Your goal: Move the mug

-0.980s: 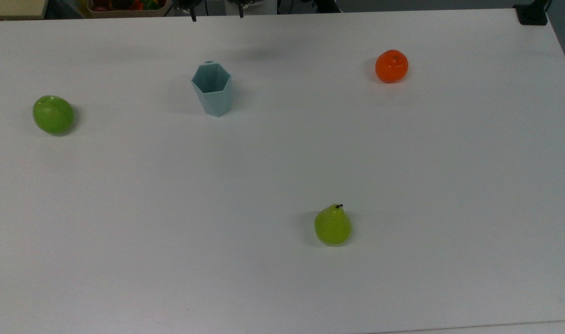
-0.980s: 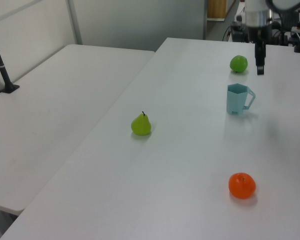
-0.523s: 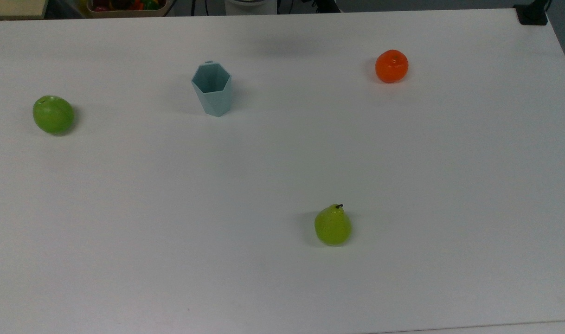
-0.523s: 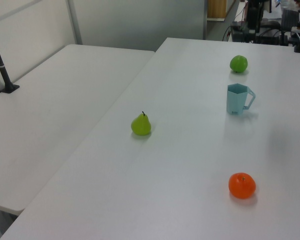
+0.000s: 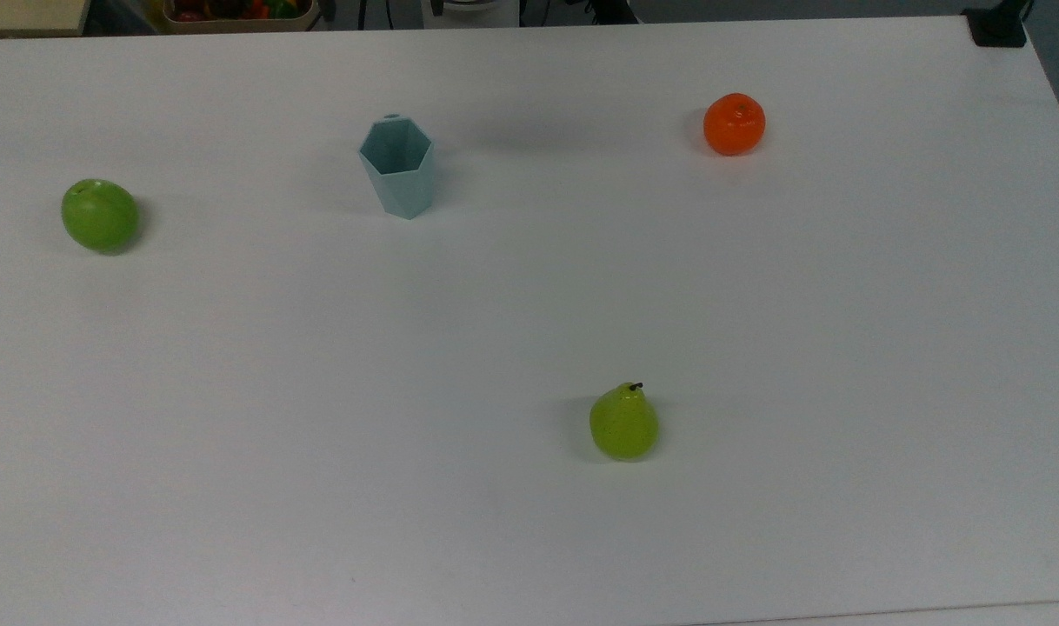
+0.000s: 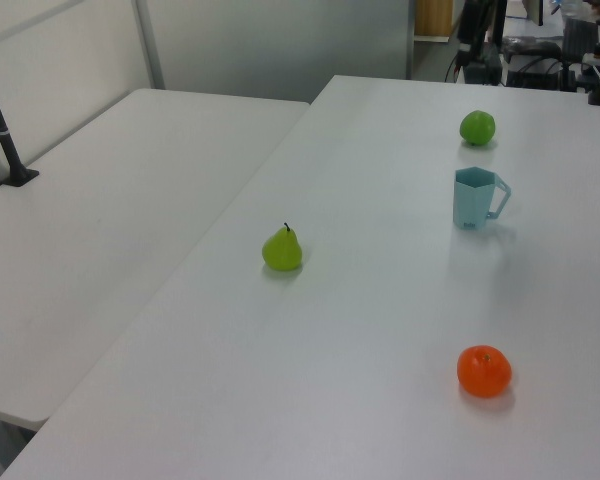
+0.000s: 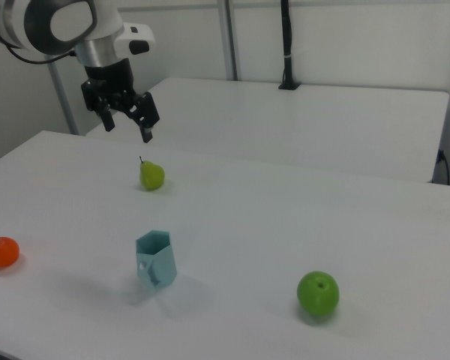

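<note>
The mug [image 5: 397, 167] stands upright on the white counter [image 5: 529, 522], untouched, with its handle toward the left view's right. In the right view the claw [image 7: 126, 124] hangs high above the counter, well apart from the mug, its fingers spread wide and holding nothing. In the top view a green apple [image 5: 100, 215] lies far to the mug's left, an orange [image 5: 734, 124] far to its right, and a pear [image 5: 623, 422] nearer the camera.
</note>
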`<state>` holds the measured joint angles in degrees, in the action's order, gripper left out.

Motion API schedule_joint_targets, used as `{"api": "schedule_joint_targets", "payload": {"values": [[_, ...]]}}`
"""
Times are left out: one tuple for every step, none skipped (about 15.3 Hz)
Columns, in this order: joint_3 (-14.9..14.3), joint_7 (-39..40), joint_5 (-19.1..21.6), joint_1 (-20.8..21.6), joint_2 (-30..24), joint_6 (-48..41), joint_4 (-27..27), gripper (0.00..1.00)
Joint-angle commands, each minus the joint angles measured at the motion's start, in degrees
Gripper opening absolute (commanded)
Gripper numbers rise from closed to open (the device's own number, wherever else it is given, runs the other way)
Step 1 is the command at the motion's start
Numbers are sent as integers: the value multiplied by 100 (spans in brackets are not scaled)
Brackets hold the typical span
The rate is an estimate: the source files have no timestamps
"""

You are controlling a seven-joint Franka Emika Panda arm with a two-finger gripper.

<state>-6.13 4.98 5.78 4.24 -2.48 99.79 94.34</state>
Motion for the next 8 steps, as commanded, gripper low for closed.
{"api": "schedule_joint_targets", "payload": {"values": [[-20, 487, 55, 7, 55, 138, -126, 100], [-20, 461, 55, 7, 55, 120, -126, 100], [-20, 443, 55, 7, 46, 103, -126, 100], [-20, 443, 55, 7, 37, 94, -118, 100], [-20, 443, 55, 7, 46, 94, -118, 100], [-20, 443, 55, 7, 46, 94, -118, 100], [-20, 434, 55, 15, 46, 102, -118, 100], [-20, 443, 55, 24, 46, 94, -118, 100]]}}
